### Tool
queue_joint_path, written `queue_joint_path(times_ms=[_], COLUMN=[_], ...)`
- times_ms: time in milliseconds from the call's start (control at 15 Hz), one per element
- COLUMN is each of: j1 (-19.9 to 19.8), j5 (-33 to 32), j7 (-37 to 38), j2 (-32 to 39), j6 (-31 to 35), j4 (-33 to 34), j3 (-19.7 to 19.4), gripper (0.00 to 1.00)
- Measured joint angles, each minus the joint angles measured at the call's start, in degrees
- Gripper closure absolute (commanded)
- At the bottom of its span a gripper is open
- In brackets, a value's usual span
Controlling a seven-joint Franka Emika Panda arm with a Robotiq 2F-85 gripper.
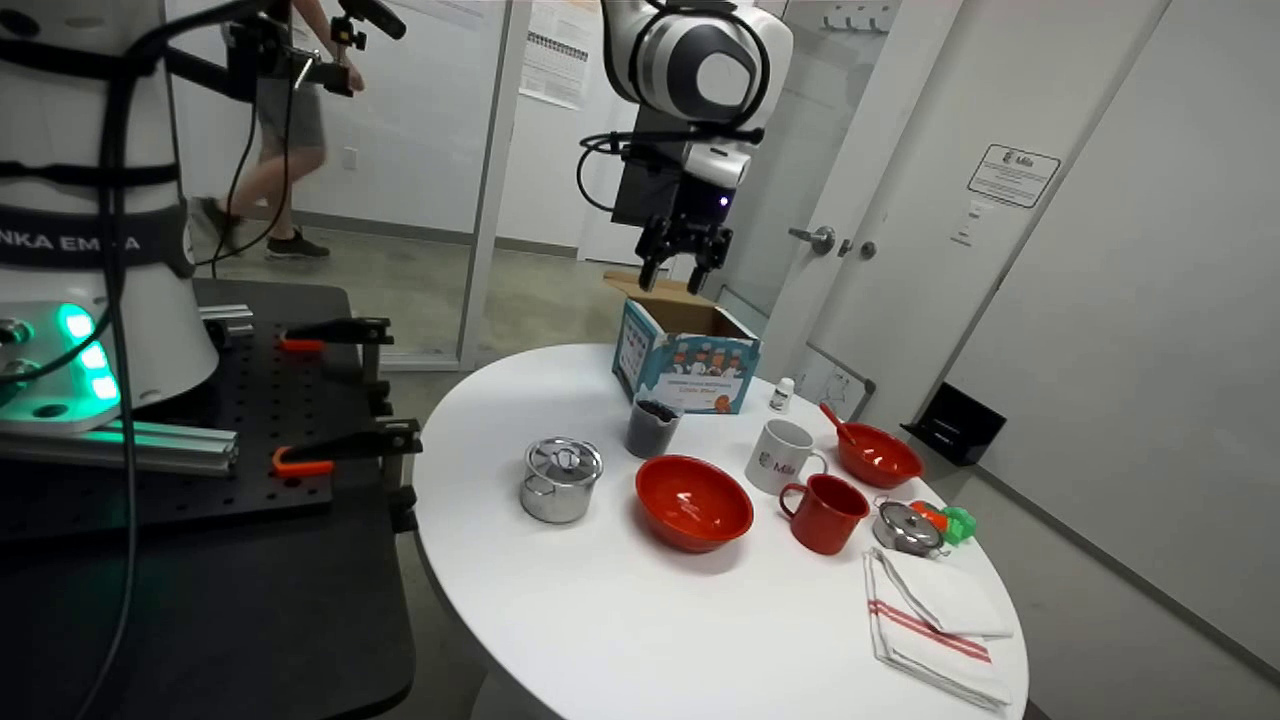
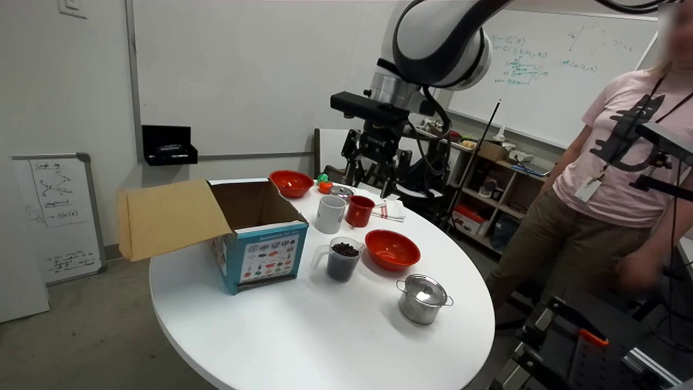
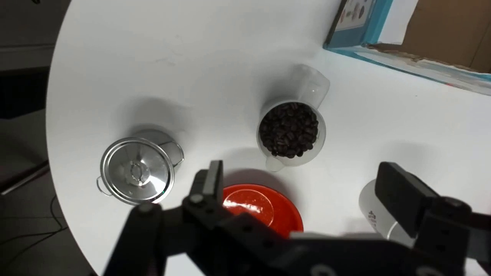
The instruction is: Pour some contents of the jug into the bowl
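The black two-fingered gripper (image 1: 672, 277) hangs over a round white table (image 1: 570, 630), its fingers (image 1: 697, 280) standing wide apart. Below it, past the fingertips (image 3: 397, 195) in the wrist view, a small translucent grey plastic jug (image 2: 341, 269) rests upright — dark beans (image 3: 289, 130) inside, spout (image 3: 274, 165) toward the glossy red round bowl (image 1: 695, 502) just beside it. There too, a shiny lidded metal pot (image 3: 134, 168) stands left of the fingers; an open blue cardboard box (image 3: 349, 38) stands beyond the jug. In an exterior view, right of the gripper, a person in a pink T-shirt (image 2: 617, 146) stands before a whiteboard with green writing (image 2: 520, 70) — low shelves (image 2: 482, 196) nearer the tool. In an exterior view, a silver door lever (image 1: 815, 238) sits to its right, a person in grey shorts (image 1: 290, 112) to its left.
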Motion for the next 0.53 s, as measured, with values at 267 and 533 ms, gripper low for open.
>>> queue_joint_path(times_ms=[267,533], j1=[-0.21,-0.14], j5=[1.81,2.59], j7=[-0.02,0.35], j2=[6.63,11.8], j6=[-0.12,-0.34], j4=[3.82,8.16], j3=[0.0,-0.32], gripper=[0.0,0.0])
